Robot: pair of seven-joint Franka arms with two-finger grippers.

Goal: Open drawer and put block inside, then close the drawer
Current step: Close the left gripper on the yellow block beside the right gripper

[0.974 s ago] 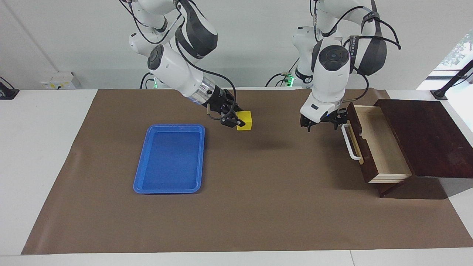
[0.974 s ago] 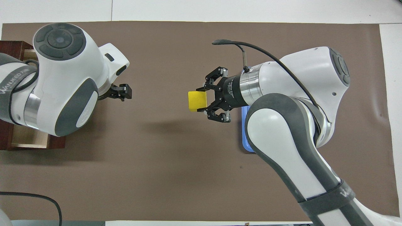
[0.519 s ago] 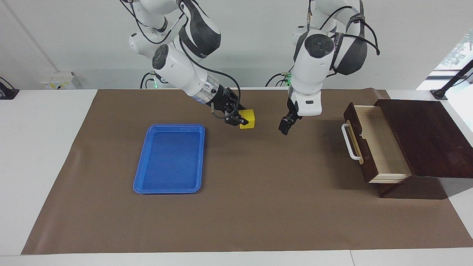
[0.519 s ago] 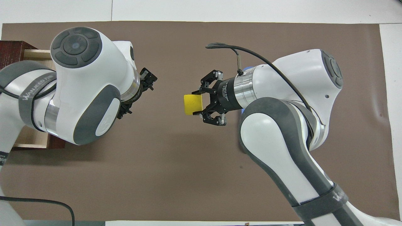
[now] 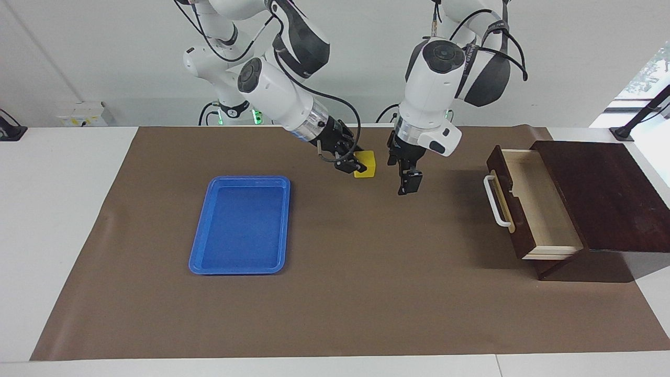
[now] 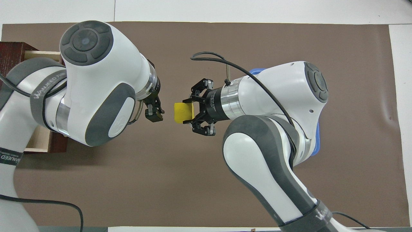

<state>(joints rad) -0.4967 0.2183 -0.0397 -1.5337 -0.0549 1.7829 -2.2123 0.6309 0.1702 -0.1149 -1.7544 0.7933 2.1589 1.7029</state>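
My right gripper (image 5: 357, 164) is shut on the small yellow block (image 5: 366, 164) and holds it above the brown mat, tilted toward the left arm's end. In the overhead view the block (image 6: 182, 112) sticks out of the right gripper (image 6: 190, 112). My left gripper (image 5: 405, 177) hangs open and empty in the air beside the block, a short gap from it; it also shows in the overhead view (image 6: 154, 112). The drawer (image 5: 539, 204) of the dark brown box (image 5: 602, 193) is pulled open, its pale wood inside empty, white handle (image 5: 496, 201) toward the mat's middle.
A flat blue tray (image 5: 239, 225) lies on the brown mat (image 5: 366, 293) toward the right arm's end, empty. In the overhead view the arms cover most of the tray (image 6: 316, 141) and of the drawer (image 6: 38, 55).
The right gripper has carried the block toward the left arm's end. The left gripper has swung away from the drawer handle to beside the block and turned.
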